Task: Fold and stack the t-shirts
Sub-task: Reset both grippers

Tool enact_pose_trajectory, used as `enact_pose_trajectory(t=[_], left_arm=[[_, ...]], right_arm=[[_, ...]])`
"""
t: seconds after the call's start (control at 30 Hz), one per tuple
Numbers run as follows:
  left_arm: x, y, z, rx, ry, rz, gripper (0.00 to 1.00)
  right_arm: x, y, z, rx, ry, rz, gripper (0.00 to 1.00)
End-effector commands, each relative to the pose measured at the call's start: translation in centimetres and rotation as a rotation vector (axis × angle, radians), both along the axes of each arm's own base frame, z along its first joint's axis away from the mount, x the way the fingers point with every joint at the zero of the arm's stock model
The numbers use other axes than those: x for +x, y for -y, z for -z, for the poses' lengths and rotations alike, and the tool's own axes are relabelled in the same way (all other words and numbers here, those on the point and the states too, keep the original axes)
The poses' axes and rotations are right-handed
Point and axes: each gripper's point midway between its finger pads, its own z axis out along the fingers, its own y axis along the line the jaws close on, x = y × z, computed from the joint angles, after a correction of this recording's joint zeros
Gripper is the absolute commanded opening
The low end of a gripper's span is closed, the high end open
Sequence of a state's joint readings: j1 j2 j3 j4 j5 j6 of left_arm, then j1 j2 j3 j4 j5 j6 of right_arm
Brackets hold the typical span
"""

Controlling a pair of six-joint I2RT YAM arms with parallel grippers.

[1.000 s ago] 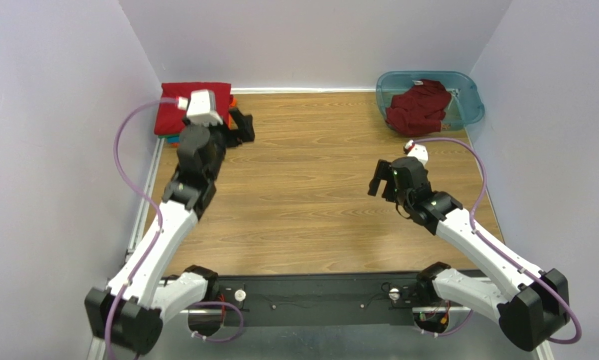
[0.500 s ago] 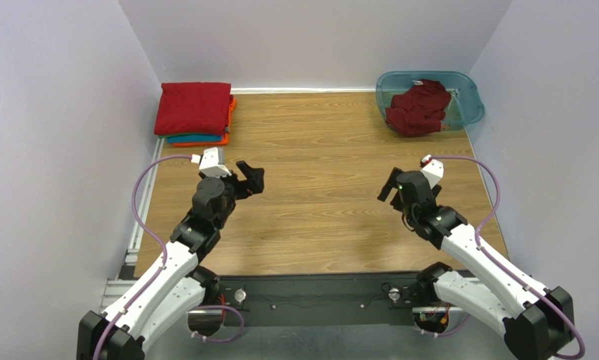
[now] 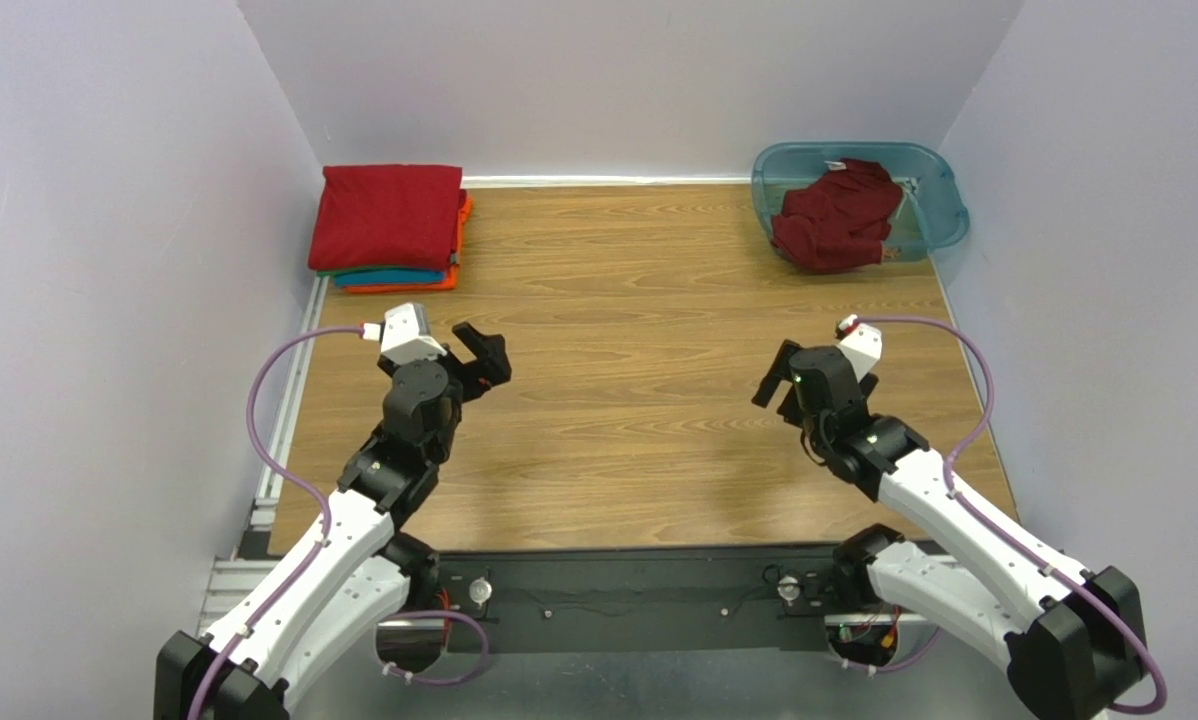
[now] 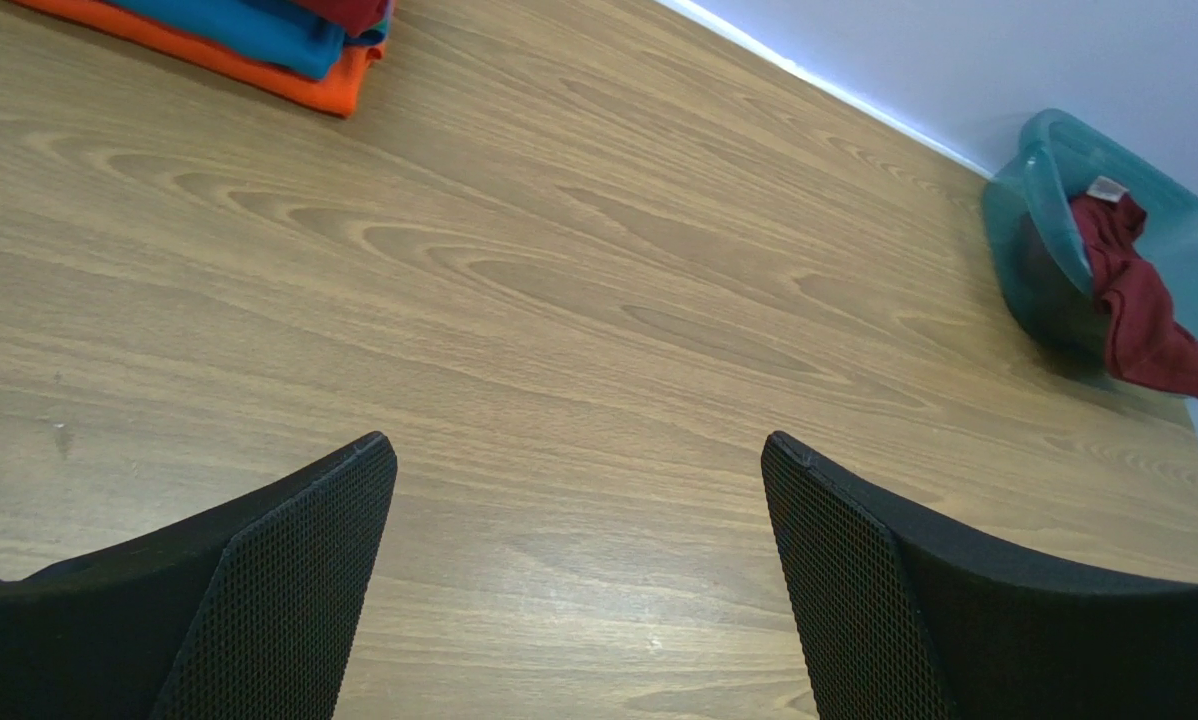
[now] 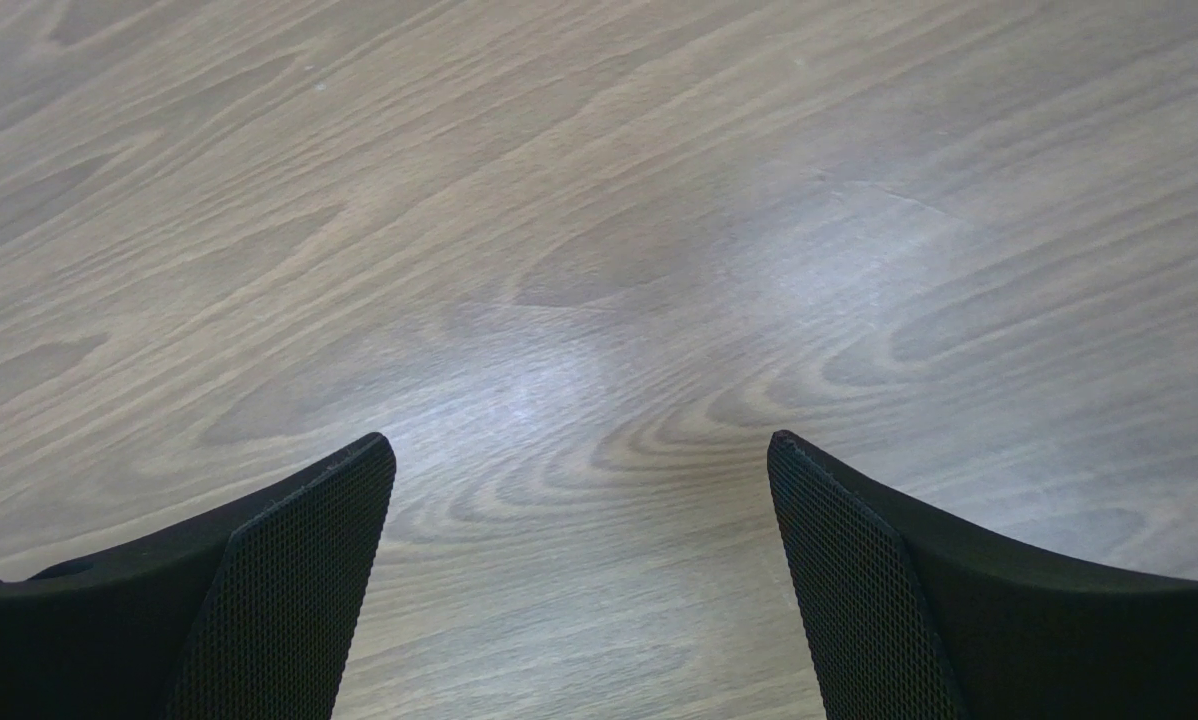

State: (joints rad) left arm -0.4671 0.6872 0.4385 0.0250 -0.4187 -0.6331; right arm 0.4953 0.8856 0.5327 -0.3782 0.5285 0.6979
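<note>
While both arms hang low over the table [image 3: 635,330], the left gripper [image 3: 482,354] and the right gripper [image 3: 775,378] each have their fingers spread wide apart, holding nothing. A folded stack of shirts [image 3: 390,225], dark red on top with blue and orange edges beneath, lies in the table's far left corner. Another dark red shirt [image 3: 835,215] lies crumpled in the teal tub [image 3: 939,192] at the table's far right corner.
</note>
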Motion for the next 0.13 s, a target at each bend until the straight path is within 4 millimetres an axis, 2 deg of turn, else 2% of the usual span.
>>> enact_pose_trajectory(t=[0.0, 0.1], left_arm=[[0.10, -1.18, 0.51, 0.026, -0.014, -0.066, 0.98], [0.12, -1.31, 0.69, 0.031, -0.020, -0.074, 0.98]], right_arm=[[0.85, -1.67, -0.45, 0.047, 0.033, -0.075, 1.00], [1.18, -2.64, -1.30, 0.069, 0.058, -0.124, 1.00]])
